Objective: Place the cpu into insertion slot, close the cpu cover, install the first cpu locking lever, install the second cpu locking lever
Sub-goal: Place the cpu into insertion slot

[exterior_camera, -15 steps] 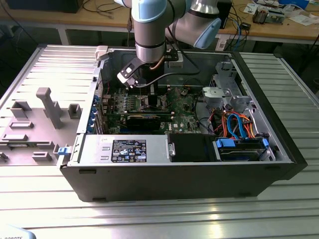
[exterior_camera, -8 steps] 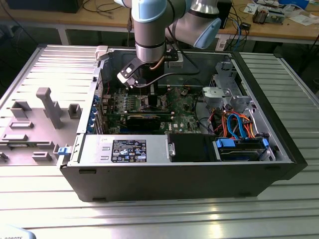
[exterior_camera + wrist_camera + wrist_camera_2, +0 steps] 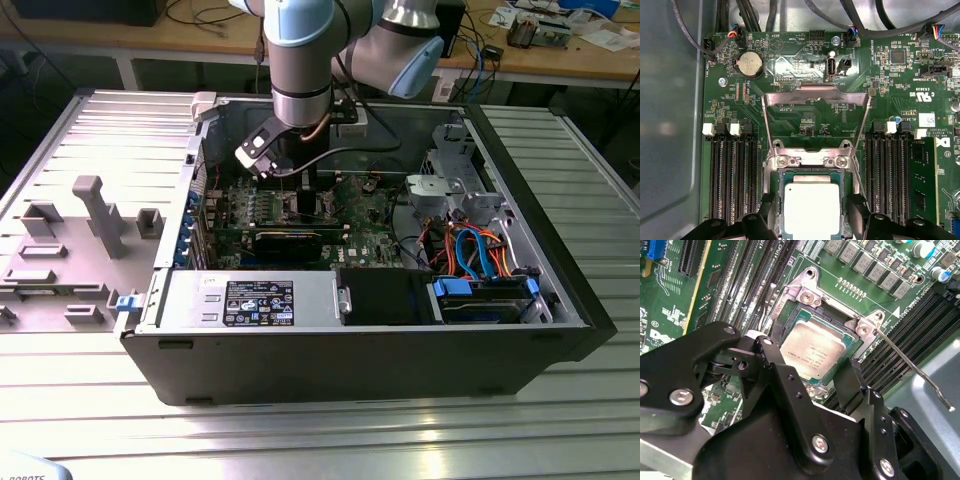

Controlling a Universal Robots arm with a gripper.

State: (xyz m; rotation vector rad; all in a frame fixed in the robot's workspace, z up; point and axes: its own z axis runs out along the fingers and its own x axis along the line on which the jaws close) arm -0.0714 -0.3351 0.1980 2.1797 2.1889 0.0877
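Hand [image 3: 812, 200] is down over the board [image 3: 685, 107] inside the PC case [image 3: 350, 365], fingers [image 3: 766, 207] spread open on either side of the cpu [image 3: 812, 347] with a bit of gap, so it's not holding anything. Chip's sitting flat in the slot [image 3: 825, 315]. Cover [image 3: 815, 95] is flipped up, wide open, and a lever [image 3: 910, 365] sticks out loose.

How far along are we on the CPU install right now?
Done: the cpu lies flat in the insertion slot. In hand: the gripper straddles it, open, with its fingers clear of the chip's edges. Left: the cpu cover stands swung up off the slot and a locking lever sticks up unlatched, so cover and levers are not yet done.
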